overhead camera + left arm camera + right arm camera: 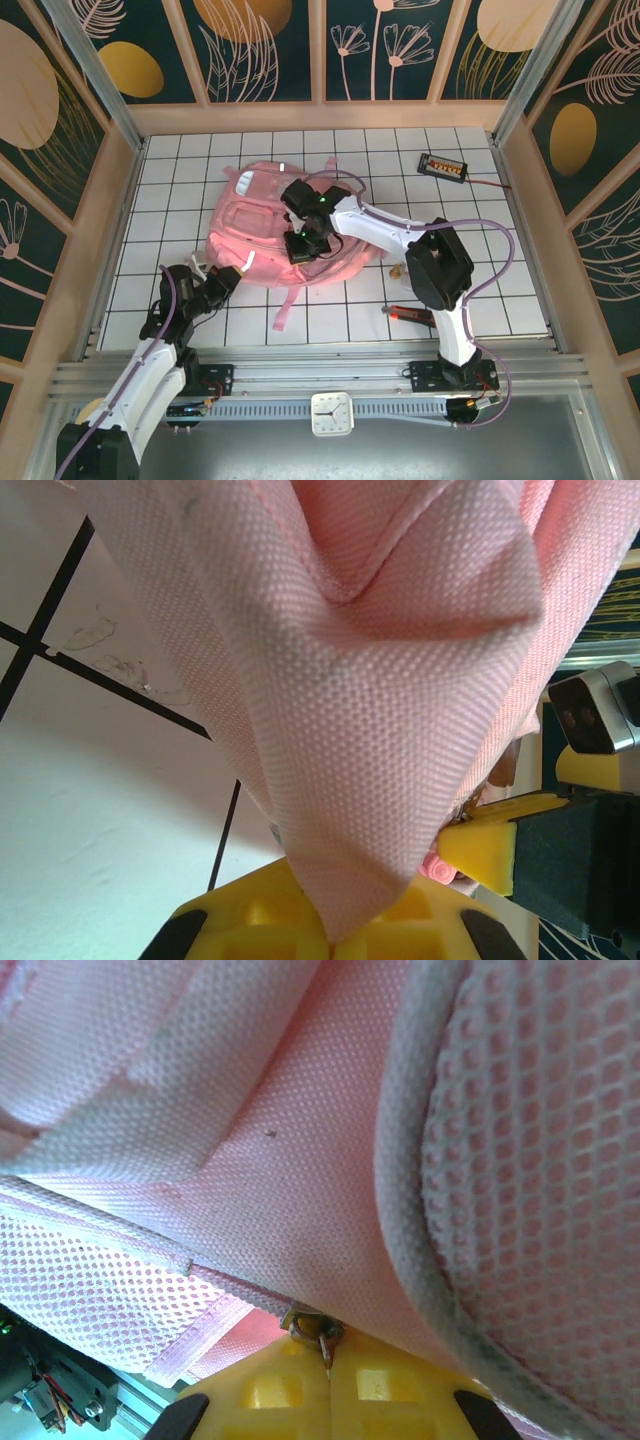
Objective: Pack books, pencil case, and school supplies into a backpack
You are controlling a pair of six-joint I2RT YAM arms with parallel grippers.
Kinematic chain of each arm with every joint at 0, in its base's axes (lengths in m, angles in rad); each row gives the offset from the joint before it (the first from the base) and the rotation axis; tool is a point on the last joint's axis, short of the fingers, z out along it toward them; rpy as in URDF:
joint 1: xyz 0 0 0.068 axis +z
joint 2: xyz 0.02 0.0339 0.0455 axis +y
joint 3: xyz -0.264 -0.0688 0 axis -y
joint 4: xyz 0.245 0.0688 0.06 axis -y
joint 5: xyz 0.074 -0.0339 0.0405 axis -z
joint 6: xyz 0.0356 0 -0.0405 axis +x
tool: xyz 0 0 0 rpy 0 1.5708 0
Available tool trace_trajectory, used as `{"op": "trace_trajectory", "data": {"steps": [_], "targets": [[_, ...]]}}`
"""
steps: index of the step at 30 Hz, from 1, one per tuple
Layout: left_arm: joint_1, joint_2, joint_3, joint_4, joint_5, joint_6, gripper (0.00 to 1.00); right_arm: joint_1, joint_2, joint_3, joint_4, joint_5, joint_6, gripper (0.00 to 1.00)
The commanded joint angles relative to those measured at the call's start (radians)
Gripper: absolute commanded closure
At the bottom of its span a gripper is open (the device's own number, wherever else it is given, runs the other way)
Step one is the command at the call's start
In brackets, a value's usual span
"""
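Pinching pink fabric at the near-left corner of the backpack (pixel 270 225), the left gripper (pixel 335 935) is closed. The right gripper (pixel 328 1360) is closed on a metal zipper pull (pixel 315 1325) at the backpack's middle.

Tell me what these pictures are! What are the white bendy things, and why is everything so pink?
The white bendy things are two robot arms bolted to a table with squares. One picture looks down from above; the other two come from small cameras on each arm's wrist, so they sit very close. The pink is a backpack lying on the table. The left gripper is pinching its pink cloth. The right gripper is pinching a little metal zipper pull. A black box with orange buttons sits far back.
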Motion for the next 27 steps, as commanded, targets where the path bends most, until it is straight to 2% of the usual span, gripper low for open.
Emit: {"op": "trace_trajectory", "data": {"steps": [1,8,11,13,18,24,27], "targets": [[0.028,-0.004,0.035,0.051,-0.092,-0.026,1.0,-0.045,-0.001,-0.044,-0.118,0.059,0.014,0.92],[0.028,-0.066,0.032,0.016,-0.067,-0.029,1.0,-0.013,0.055,-0.036,-0.076,0.048,0.044,0.73],[0.028,-0.094,0.028,-0.009,-0.066,-0.03,1.0,-0.002,0.084,-0.001,-0.083,0.052,0.048,0.72],[0.028,-0.111,0.022,-0.018,-0.068,-0.032,1.0,0.004,0.094,0.024,-0.091,0.064,0.052,0.75],[0.028,-0.127,0.017,-0.028,-0.072,-0.036,1.0,0.006,0.094,0.051,-0.101,0.092,0.057,1.0],[0.028,-0.122,0.042,-0.063,-0.098,-0.03,1.0,0.009,0.063,0.035,-0.135,0.107,0.057,1.0],[0.028,-0.107,0.068,-0.11,-0.141,-0.024,1.0,0.0,0.02,-0.029,-0.157,0.122,0.053,1.0]]}}
